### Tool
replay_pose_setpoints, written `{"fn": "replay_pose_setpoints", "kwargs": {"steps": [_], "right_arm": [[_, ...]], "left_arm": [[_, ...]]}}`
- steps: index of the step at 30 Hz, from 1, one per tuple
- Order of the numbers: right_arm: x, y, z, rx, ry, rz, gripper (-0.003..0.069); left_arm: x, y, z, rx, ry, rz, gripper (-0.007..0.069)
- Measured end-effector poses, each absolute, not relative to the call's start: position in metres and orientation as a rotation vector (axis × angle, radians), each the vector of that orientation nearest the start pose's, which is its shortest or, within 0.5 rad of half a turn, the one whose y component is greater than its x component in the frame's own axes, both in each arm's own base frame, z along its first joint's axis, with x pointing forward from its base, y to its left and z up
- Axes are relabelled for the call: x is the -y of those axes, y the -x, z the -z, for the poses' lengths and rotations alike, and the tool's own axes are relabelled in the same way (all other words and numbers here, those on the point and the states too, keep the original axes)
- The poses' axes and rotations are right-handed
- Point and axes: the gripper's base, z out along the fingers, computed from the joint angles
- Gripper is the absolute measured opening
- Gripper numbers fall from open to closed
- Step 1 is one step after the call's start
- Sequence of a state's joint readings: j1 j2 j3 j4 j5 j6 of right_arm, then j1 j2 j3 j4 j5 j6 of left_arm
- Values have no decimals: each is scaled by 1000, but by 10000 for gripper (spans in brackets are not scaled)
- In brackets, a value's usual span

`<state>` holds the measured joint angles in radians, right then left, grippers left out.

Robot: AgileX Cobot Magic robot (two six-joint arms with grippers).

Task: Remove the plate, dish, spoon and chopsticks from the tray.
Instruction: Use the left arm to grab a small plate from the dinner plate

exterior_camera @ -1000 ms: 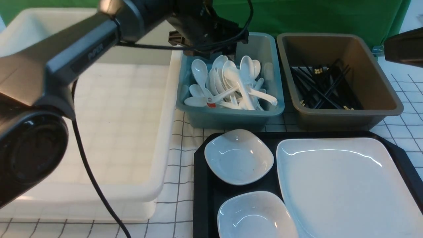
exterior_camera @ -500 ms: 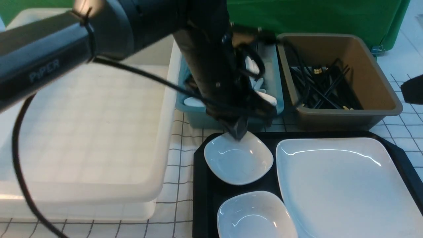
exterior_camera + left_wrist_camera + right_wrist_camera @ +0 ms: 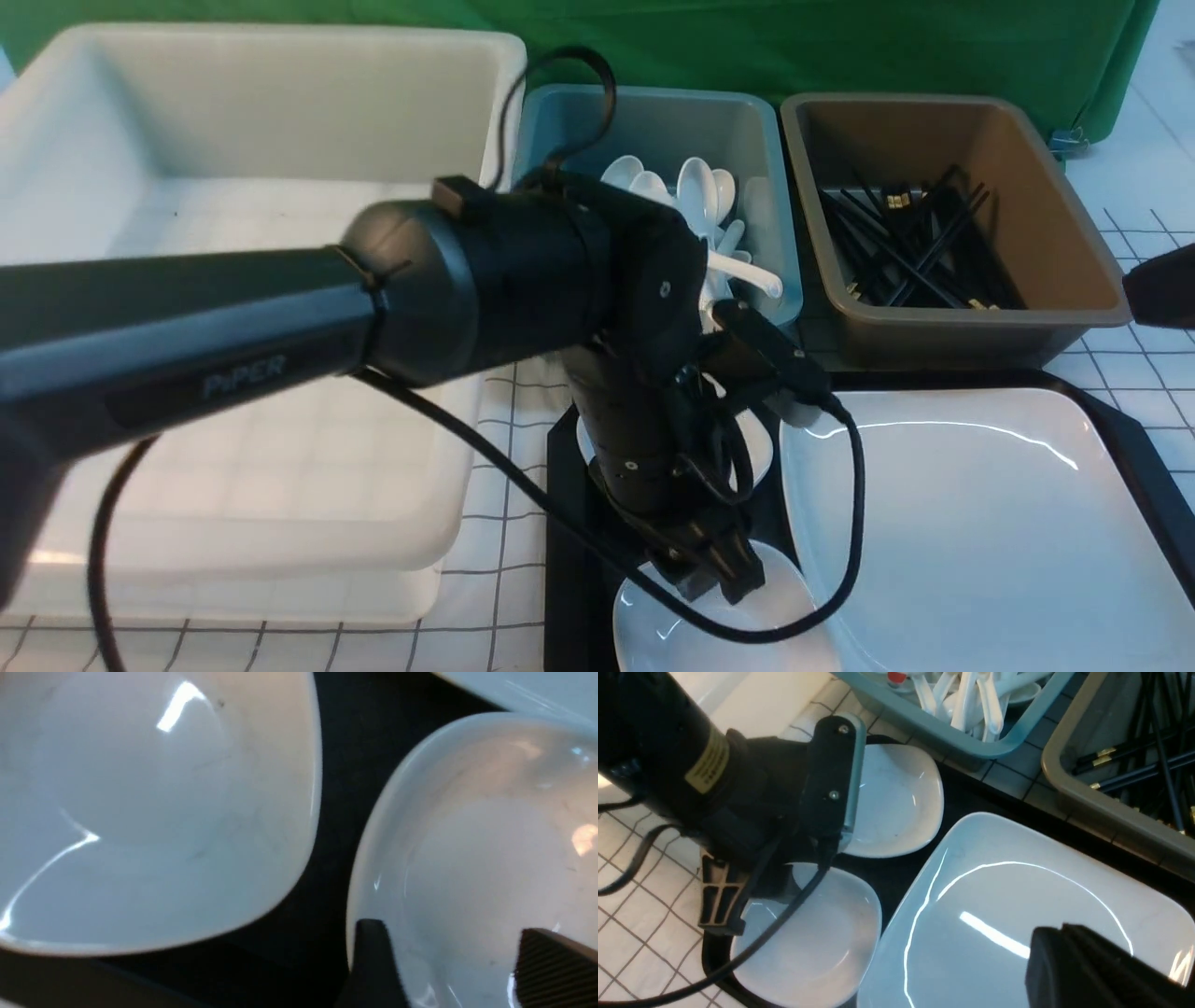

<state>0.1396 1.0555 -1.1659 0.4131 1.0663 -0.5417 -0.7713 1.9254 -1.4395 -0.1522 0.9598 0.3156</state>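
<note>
Two small dishes sit on the black tray (image 3: pixel 1144 448), left of the large plate (image 3: pixel 980 523). The left gripper (image 3: pixel 714 579) hangs over the near dish (image 3: pixel 780 602) with its jaws parted. One finger is by the dish's rim and one over its hollow, seemingly to pinch that rim. The dish lies flat, hollow up; being rounded-square, it has no real long axis. The right gripper (image 3: pixel 1045 961) is clenched, with nothing seen in it.

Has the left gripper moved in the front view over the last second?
Yes. It came from over the blue spoon bin toward the camera; the left gripper now hangs open over the near small dish on the tray.
</note>
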Motion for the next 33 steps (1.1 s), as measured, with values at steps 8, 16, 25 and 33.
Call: {"fn": "replay_pose_setpoints", "kwargs": {"steps": [8, 16, 25, 33], "right_arm": [[-60, -186, -395, -2250, 711, -360, 9], [-66, -174, -391, -2309, 844, -471, 9], [-66, -174, -390, -2310, 846, -472, 9], [-66, -175, -391, -2307, 843, -470, 13]], "left_arm": [[286, -282, -176, -2619, -1476, 190, 561], [286, -282, -161, -2677, -1484, 169, 449], [284, -272, -171, -2787, -1463, 253, 133], [280, -271, -216, -2749, -1405, 249, 32]]}}
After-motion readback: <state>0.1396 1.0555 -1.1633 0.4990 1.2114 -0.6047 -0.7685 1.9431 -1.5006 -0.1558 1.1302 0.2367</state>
